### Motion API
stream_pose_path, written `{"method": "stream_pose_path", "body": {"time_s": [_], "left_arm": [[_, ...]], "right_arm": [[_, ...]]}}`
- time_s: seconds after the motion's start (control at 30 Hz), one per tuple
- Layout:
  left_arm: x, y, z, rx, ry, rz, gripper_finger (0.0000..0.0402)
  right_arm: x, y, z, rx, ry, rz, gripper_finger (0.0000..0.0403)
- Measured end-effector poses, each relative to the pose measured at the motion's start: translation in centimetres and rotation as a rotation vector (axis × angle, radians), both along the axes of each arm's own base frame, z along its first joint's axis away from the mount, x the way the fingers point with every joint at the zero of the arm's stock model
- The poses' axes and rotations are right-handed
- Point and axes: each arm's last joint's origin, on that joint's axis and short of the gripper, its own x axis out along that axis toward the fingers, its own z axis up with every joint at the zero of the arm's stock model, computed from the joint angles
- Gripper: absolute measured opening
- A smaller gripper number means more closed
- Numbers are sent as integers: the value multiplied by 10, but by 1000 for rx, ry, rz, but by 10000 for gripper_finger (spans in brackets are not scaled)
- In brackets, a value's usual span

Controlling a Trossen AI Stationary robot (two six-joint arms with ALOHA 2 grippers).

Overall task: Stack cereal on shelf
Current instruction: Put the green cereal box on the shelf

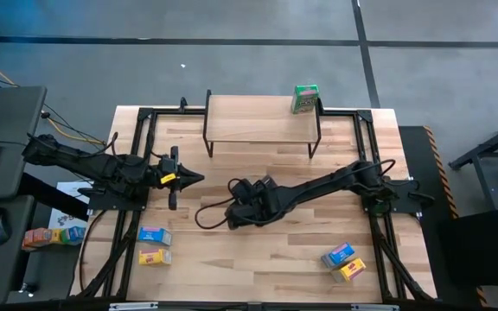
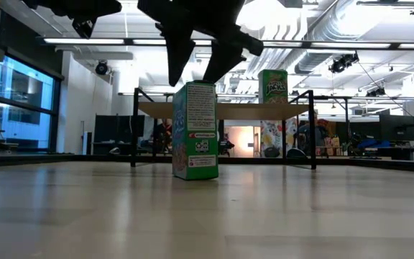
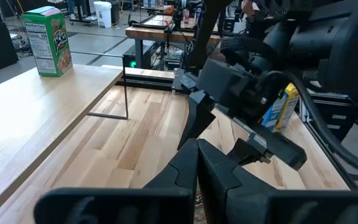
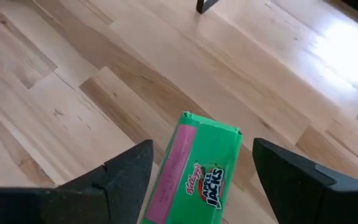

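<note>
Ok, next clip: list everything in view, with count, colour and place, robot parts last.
shelf: one, light wood top, black legs, far side of the table.
green cereal boxes: two; one upright on the shelf's right end, one upright on the table under the right gripper.
left pair of cereal boxes: blue and yellow, near-left of the table.
right pair of cereal boxes: blue and yellow, near-right.
left gripper: shut, empty, at table's left.
right gripper: open, astride the green box's top.

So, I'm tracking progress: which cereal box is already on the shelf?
One green box, upright on the shelf at its right end. The other green box stands on the table beneath the open right gripper.
</note>
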Motion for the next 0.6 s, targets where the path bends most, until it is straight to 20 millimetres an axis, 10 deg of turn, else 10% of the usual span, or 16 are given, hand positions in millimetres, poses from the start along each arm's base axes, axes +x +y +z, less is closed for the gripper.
{"method": "stream_pose_path", "body": {"time_s": [0.6], "left_arm": [[0,0,-2,3,17,0,0]], "right_arm": [[1,8,-32,70,68,-92,275]]}}
